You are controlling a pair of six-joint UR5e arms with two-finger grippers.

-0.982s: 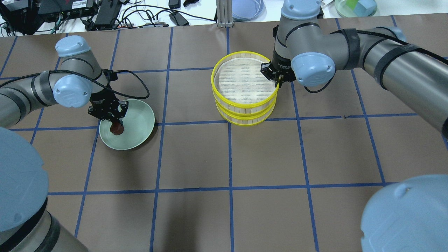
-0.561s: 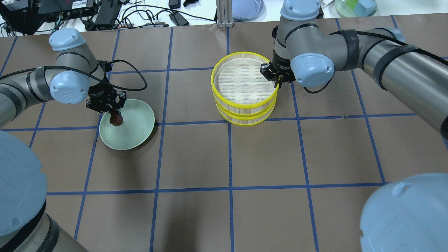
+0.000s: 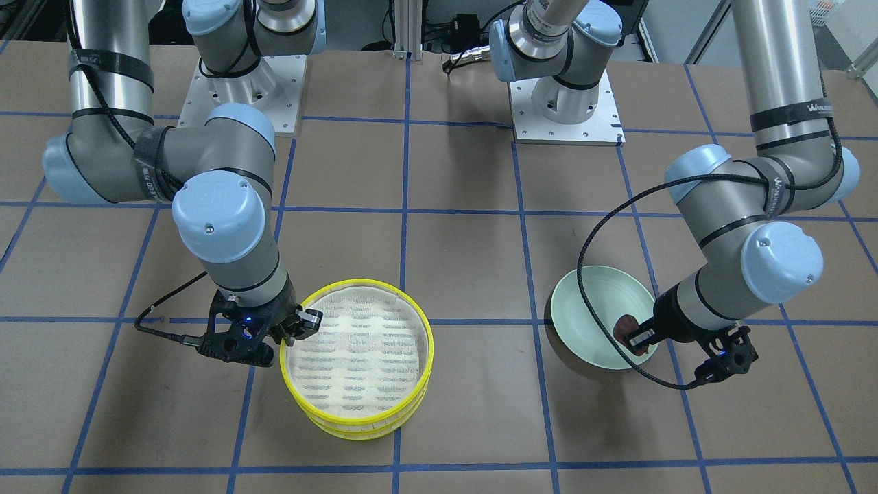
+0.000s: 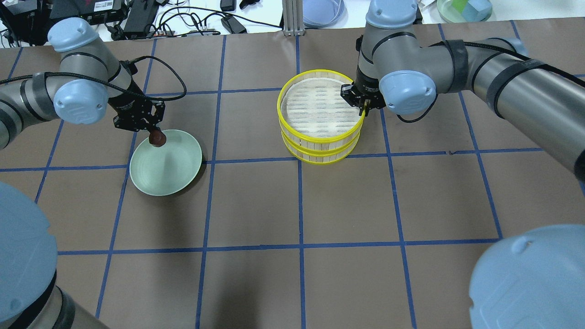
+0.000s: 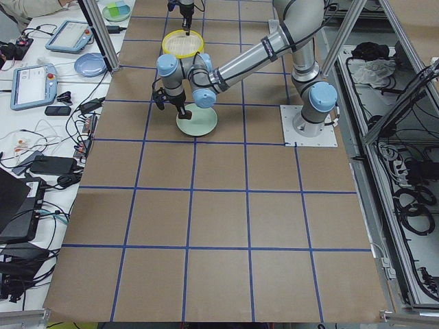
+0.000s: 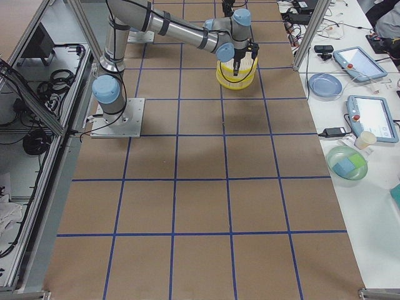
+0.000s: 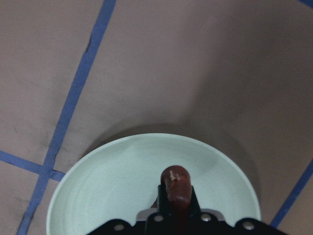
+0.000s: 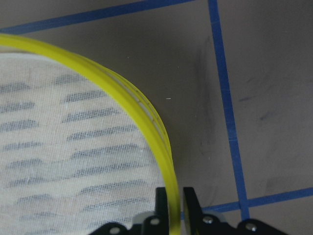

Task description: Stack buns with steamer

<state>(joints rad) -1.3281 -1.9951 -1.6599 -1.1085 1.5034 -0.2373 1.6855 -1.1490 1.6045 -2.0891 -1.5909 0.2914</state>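
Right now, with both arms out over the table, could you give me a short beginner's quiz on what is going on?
1. True or false: the right gripper is shut on the yellow rim of the top steamer tier.
2. Pick one: what does the left gripper hold? A) a white bun B) a dark brown bun C) a cup
3. Count: how many yellow-rimmed tiers make up the stack?

Key: 1 true, its fingers sit either side of the rim. 2 B. 3 two, one on top of the other.
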